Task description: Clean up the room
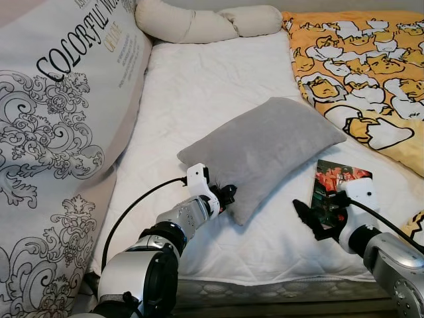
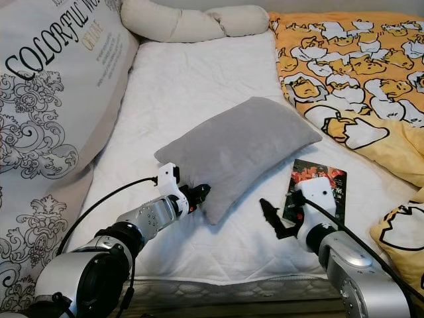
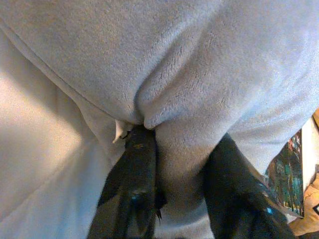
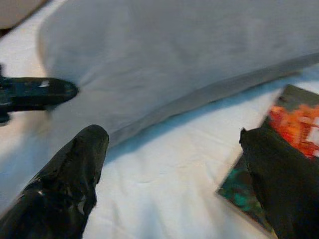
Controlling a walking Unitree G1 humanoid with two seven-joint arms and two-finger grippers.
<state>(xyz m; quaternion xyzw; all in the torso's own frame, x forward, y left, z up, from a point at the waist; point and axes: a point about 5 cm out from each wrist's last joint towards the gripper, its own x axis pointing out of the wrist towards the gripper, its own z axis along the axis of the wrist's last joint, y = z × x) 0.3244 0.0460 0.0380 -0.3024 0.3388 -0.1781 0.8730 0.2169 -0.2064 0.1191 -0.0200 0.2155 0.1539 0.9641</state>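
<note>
The white mattress (image 1: 218, 86) carries everything, with a big printed cushion (image 1: 59, 112) propped along its left edge, a cream bolster (image 1: 199, 23) across the head end and a yellow duck-print duvet (image 1: 358, 73) heaped over the right side. The grey pillow (image 1: 265, 149) lies askew near the middle, one corner pointing toward the front edge, and the left gripper (image 1: 228, 197) has its fingers pinched on that corner, a fold of plush bunched between them in the left wrist view. Just beside the pillow toward the front right corner lies a dark book (image 1: 334, 185) with a red cover picture, flat on the sheet. The right gripper (image 1: 317, 222) hovers next to it with fingers spread wide and nothing between them. The hold takes in little cloth, so a quick lift could probably let the soft corner slide out, or the pillow could swing from one point and drag across the book. The book sits close under the pillow's edge and the duvet crowds the right side, leaving the right arm little room.
</note>
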